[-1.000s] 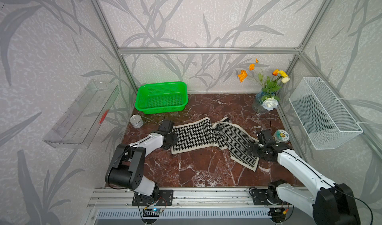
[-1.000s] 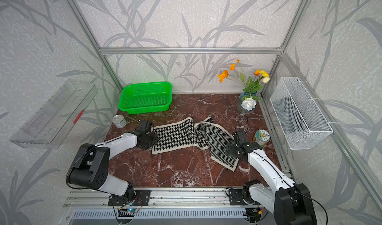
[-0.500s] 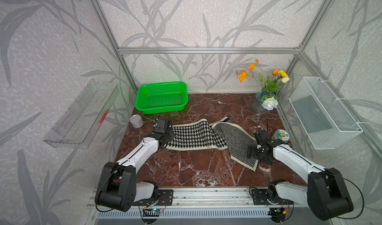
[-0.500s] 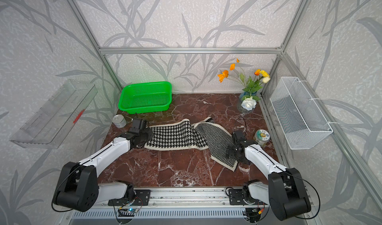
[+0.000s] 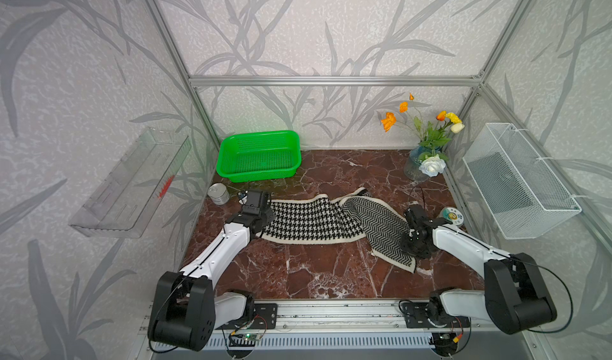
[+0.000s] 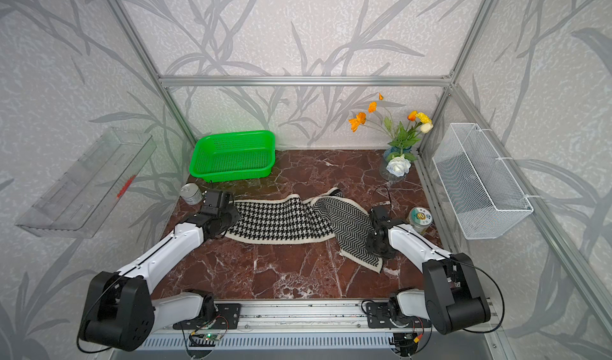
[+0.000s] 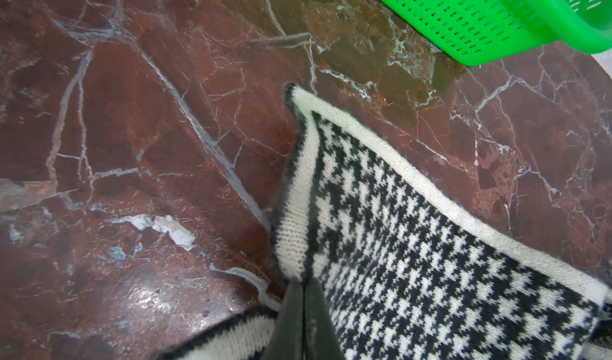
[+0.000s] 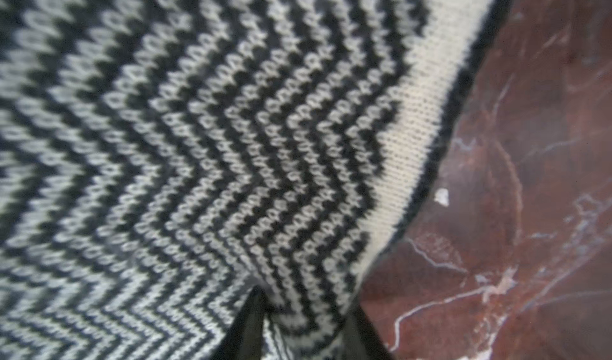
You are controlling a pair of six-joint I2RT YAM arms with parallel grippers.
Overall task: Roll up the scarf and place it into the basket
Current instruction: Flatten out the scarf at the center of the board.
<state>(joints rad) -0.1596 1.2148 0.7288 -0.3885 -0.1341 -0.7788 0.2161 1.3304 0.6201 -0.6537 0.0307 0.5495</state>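
Note:
The black-and-white scarf (image 5: pixel 311 219) (image 6: pixel 281 219) lies stretched across the marble table, houndstooth side up on the left and herringbone (image 5: pixel 381 229) on the right. My left gripper (image 5: pixel 267 216) (image 7: pixel 303 284) is shut on the scarf's cream-edged left end (image 7: pixel 397 226), which stands lifted in a fold. My right gripper (image 5: pixel 409 242) (image 8: pixel 304 308) sits at the herringbone part's right edge, shut on a pinched bunch of scarf (image 8: pixel 231 126). The green basket (image 5: pixel 261 133) (image 6: pixel 231 134) (image 7: pixel 480 20) stands empty at the back left, just beyond the left gripper.
A tin can (image 5: pixel 218 193) stands left of the left gripper. A glass vase of flowers (image 5: pixel 425 163) is at the back right, a small lidded jar (image 5: pixel 452 216) beside the right arm. A white wire basket (image 5: pixel 520 183) and a clear tray (image 5: pixel 132 183) hang on the side walls.
The left arm has drawn the scarf's left end outward to the left, stretching the houndstooth part flat. The right gripper, open before, has closed on the herringbone edge.

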